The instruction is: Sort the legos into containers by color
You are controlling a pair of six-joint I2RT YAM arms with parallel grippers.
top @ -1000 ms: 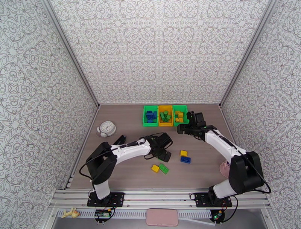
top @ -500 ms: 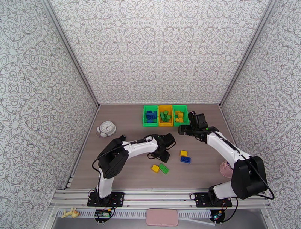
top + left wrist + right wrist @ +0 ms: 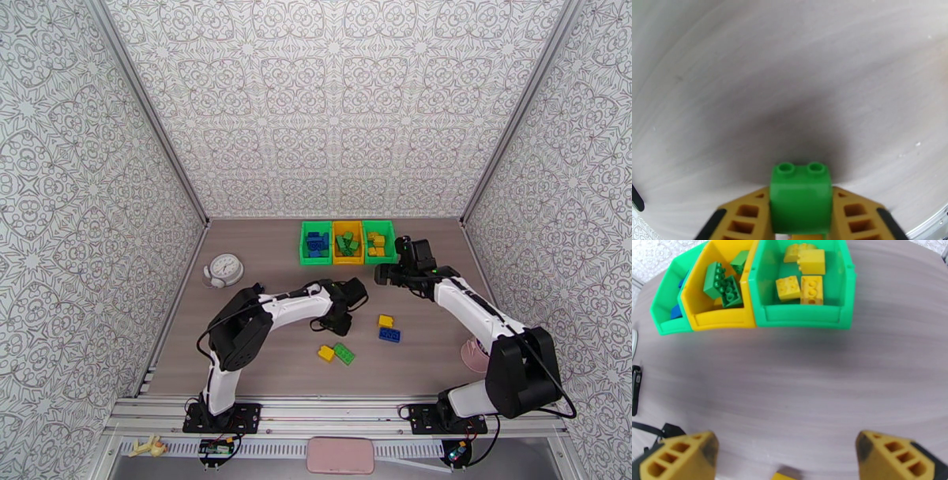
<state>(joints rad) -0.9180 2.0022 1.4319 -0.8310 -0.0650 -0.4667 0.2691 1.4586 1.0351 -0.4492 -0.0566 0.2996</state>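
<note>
The left gripper (image 3: 800, 225) is pinched tight on a green brick (image 3: 800, 199), studs pointing away from the wrist, low over the desk (image 3: 790, 79), well on the near side of the yellow bin (image 3: 347, 259). Whether the brick touches the desk I cannot tell. The right gripper (image 3: 784, 453) is spread wide and holds nothing, near the right-hand green bin's right front. The yellow bin holds green bricks (image 3: 723, 287). The green bin on its left (image 3: 303, 251) holds blue bricks (image 3: 317, 241); the green bin on its right (image 3: 805, 315) holds yellow bricks (image 3: 811, 289). Four loose bricks lie nearer than the yellow bin: yellow (image 3: 385, 320), blue (image 3: 389, 335), yellow (image 3: 325, 353), green (image 3: 344, 353).
</note>
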